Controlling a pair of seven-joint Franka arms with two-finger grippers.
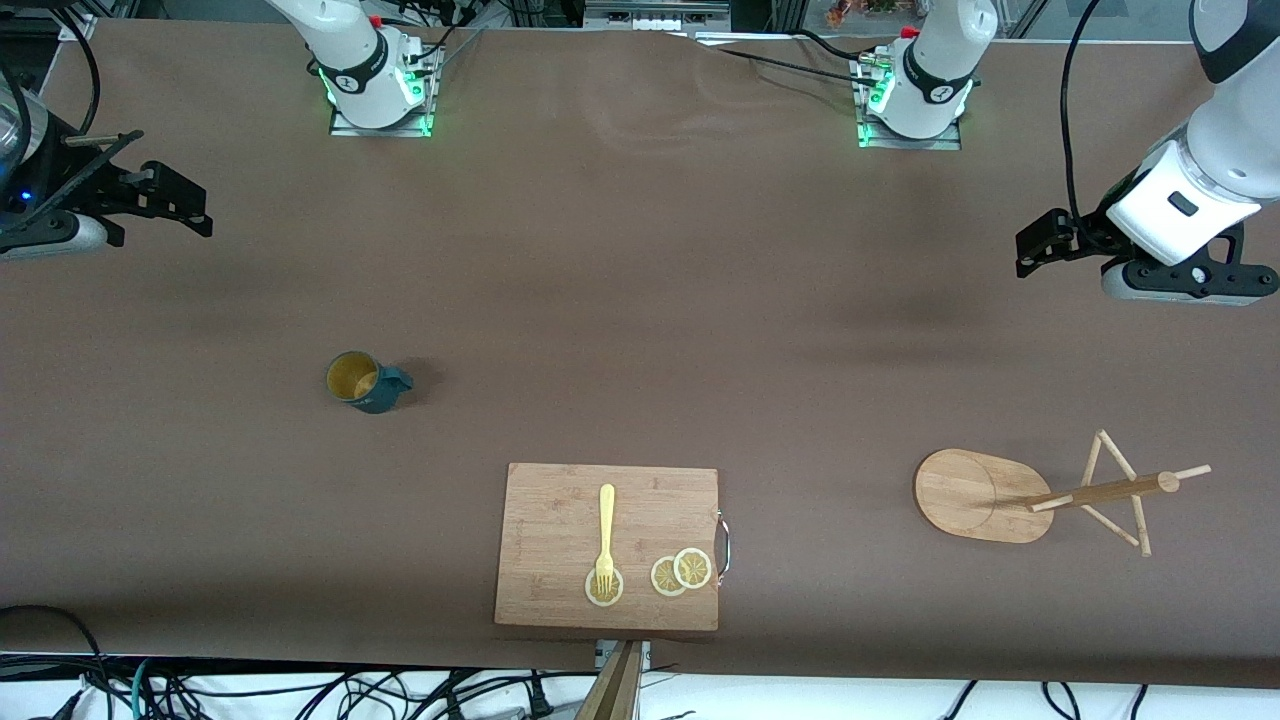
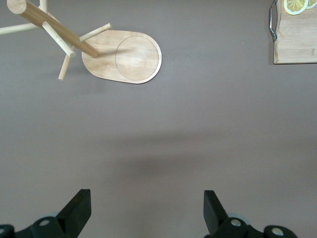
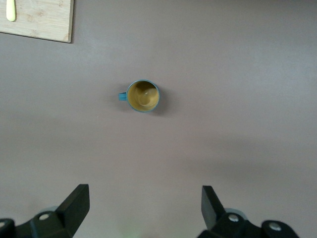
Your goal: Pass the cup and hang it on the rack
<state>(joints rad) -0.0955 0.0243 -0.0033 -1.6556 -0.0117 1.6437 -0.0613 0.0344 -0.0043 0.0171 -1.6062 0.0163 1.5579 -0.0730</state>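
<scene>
Cup (image 1: 363,382): dark teal mug, yellow inside, upright on the table toward the right arm's end, handle turned toward the middle of the table. Untouched.

Rack (image 1: 1050,495): bamboo mug tree standing on its oval base toward the left arm's end, pegs bare.

Cutting board (image 1: 608,546): between cup and rack, nearer the front camera than both; carries a yellow fork (image 1: 605,535) and lemon slices (image 1: 680,572).

Right gripper (image 3: 143,208): raised over bare table at its own end, well apart from the cup, fingers spread, nothing held.

Left gripper (image 2: 147,210): raised over bare table near the rack, fingers spread, empty; this arm waits.

Step, by judgement: opening pickup, not yet begun. The next move calls for the right gripper to descend over the cup and close on its rim or wall, leaving the handle free for the handover and a peg.
</scene>
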